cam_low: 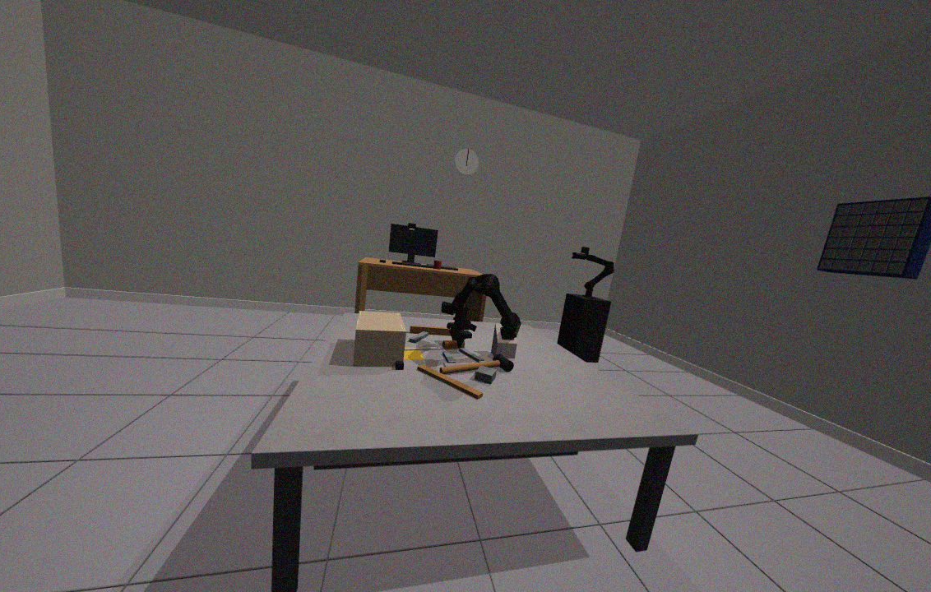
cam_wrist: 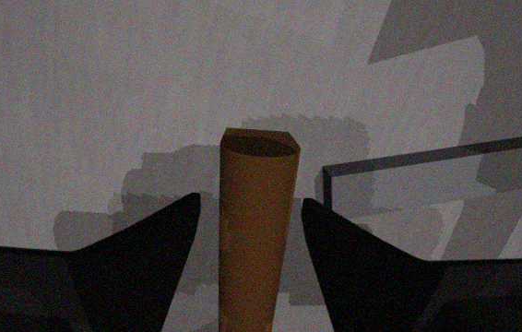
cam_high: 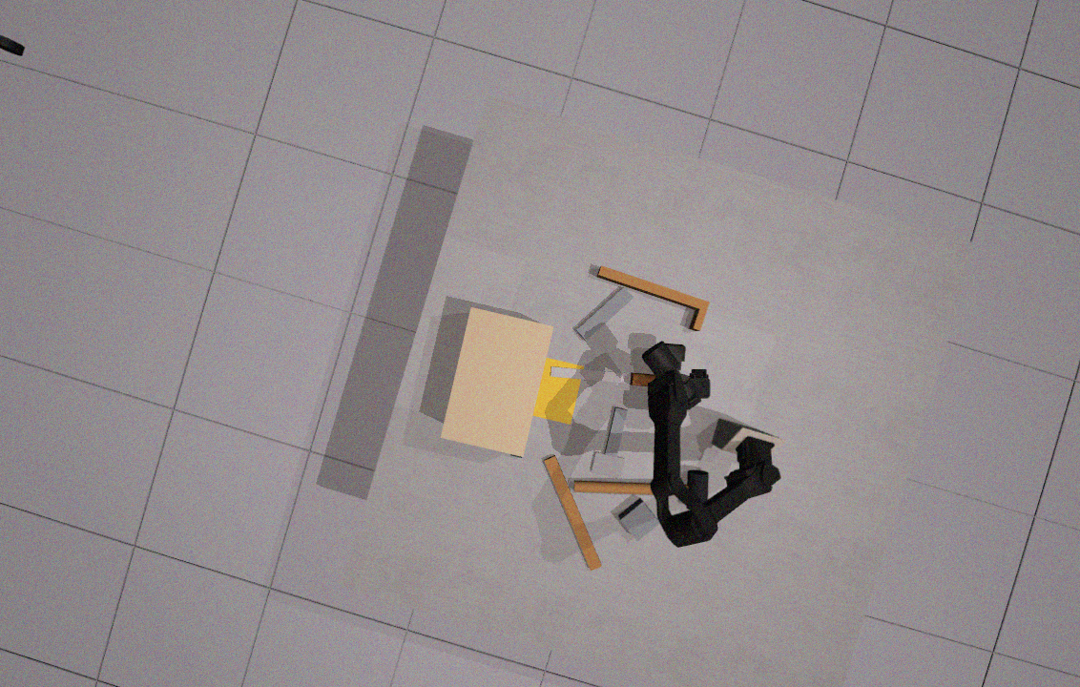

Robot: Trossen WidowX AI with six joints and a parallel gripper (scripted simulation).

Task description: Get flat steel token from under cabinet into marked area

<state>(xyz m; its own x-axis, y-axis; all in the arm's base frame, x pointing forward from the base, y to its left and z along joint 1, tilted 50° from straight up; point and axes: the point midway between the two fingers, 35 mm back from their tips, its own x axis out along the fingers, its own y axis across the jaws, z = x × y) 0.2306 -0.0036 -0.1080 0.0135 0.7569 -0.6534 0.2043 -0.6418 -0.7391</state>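
My gripper [cam_low: 460,339] [cam_wrist: 252,203] is open around the brown handle [cam_high: 639,379] [cam_low: 451,344] [cam_wrist: 256,231] of a tool, with a gap on both sides in the wrist view. The handle's pale, thin blade [cam_high: 565,372] reaches left over the yellow marked area [cam_high: 556,405] [cam_low: 414,355], its end just outside the beige cabinet [cam_high: 497,380] [cam_low: 381,345]. Whether the handle rests on the table is hard to tell. The arm hides the fingers in the top view. I cannot make out the steel token in any view; the vent slots do not show.
An orange L-shaped stick [cam_high: 651,286] and a grey bar [cam_high: 604,311] lie above the tool. A second grey bar [cam_high: 612,429] [cam_wrist: 427,180] lies beside it. Below are a hammer [cam_high: 612,488] [cam_low: 469,366], a straight orange stick [cam_high: 572,512] [cam_low: 449,381] and a grey block [cam_high: 636,515] [cam_low: 485,374].
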